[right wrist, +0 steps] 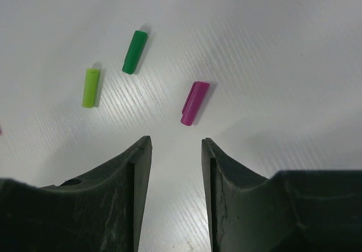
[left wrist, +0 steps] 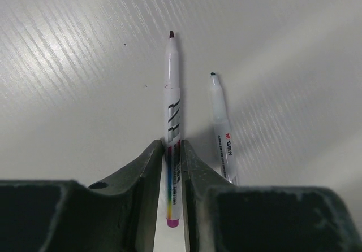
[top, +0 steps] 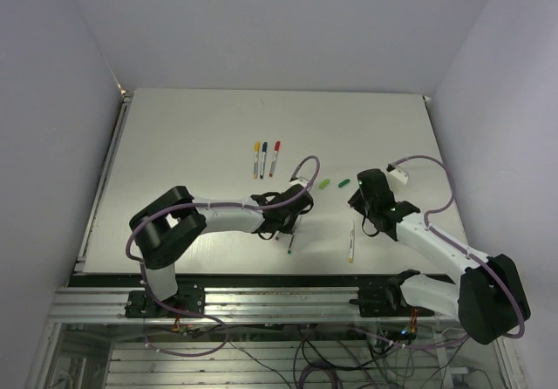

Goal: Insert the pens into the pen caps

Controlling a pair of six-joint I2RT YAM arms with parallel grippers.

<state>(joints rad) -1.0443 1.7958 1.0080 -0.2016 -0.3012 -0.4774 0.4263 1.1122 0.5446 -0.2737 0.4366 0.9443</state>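
Done: three capped pens (top: 264, 159) lie side by side at mid-table, wearing yellow, blue and red caps. I count that as half the job.
Left to do: three pens are bare and three caps are loose, none of them joined.
Magenta pen (left wrist: 172, 105): it lies along the table (top: 174, 145) with its tip pointing away from me. Its magenta end sits back between my left fingers.
Dark green pen (left wrist: 220, 122): it is just beside the magenta pen on the right, roughly parallel and not touching it. I am not touching it either.
Third pen (top: 351, 242): it lies alone near my right arm, well apart from the other two. Its end looks yellow-orange, but it is too small in the top view to be sure.
Magenta cap (right wrist: 194, 102): it lies free on the table just ahead of my right fingertips.
Dark green cap (right wrist: 134, 51) and light green cap (right wrist: 90, 87): they are farther out and to the left, near each other but apart.
Left hand (left wrist: 172, 147): it is drawn in narrow, pinching the magenta pen on its rear half with both fingers against the barrel. I cannot tell whether the pen is off the table.
Right hand (right wrist: 176, 144): it is spread and holds and touches nothing. It hovers with its gap aimed toward the magenta cap.
My reckoning: magenta pen and cap are the pair in hand. Both greens wait.
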